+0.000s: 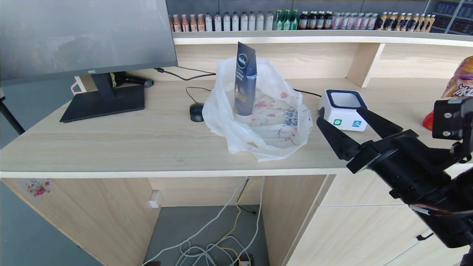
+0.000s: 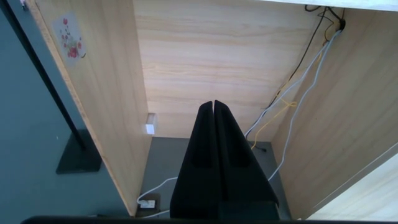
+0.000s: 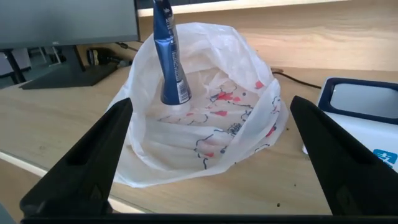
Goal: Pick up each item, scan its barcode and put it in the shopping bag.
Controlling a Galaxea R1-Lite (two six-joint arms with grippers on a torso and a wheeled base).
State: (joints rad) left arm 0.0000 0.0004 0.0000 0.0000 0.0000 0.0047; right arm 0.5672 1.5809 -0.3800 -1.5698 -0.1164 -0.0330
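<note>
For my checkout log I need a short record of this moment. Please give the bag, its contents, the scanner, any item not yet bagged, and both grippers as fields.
shopping bag: white plastic, open, on the counter
in the bag: dark blue pouch, upright
scanner: white box, dark blue rim, right of the bag
not yet bagged: orange snack packet, far right of the counter
right gripper: open, empty, near the scanner, facing the bag
left gripper: shut, empty, below the counter top
</note>
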